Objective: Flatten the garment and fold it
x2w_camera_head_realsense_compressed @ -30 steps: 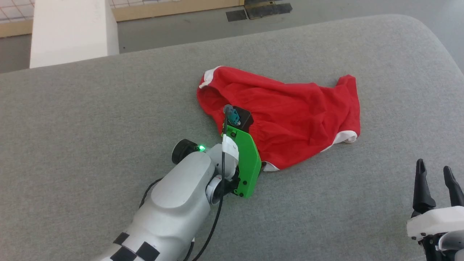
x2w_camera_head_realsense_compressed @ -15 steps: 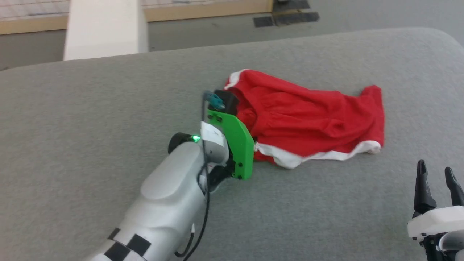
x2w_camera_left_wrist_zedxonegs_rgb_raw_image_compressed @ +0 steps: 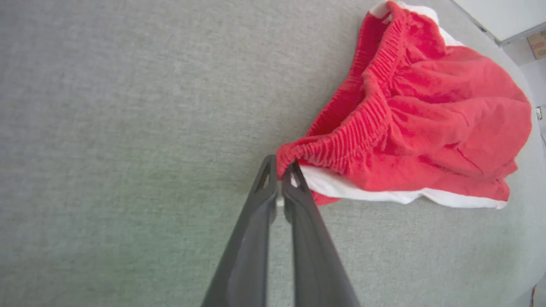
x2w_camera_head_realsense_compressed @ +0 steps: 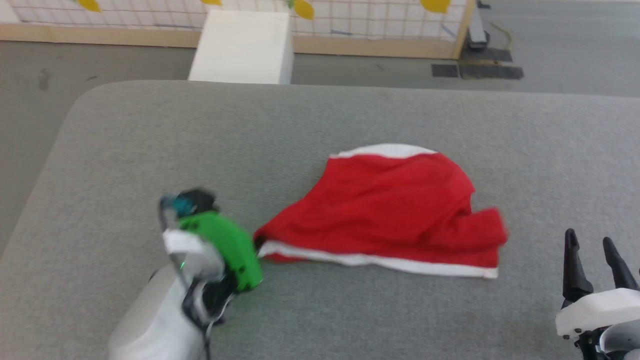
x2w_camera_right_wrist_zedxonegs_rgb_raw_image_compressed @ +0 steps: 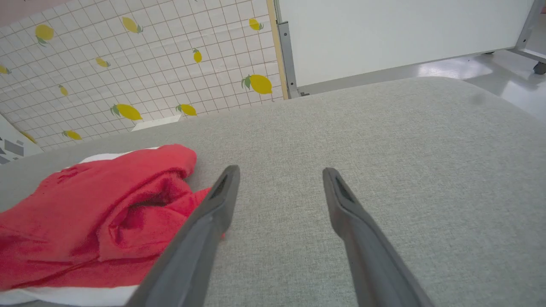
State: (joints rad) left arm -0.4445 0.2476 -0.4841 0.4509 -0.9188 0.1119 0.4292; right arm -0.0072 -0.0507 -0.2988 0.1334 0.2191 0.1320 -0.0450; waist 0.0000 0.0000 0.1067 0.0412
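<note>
Left claw (x2w_camera_left_wrist_zedxonegs_rgb_raw_image_compressed: 279, 172) clenched on garment (x2w_camera_head_realsense_compressed: 390, 210) waistband, has dragged it leftward across surface (x2w_camera_head_realsense_compressed: 150, 140); cloth now flatter, unfolded yet; right claw (x2w_camera_head_realsense_compressed: 592, 247) released, idle

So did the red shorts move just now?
Yes. The left claw has dragged the pinched end of the red shorts leftward, judged against the white block beyond the table.
</note>
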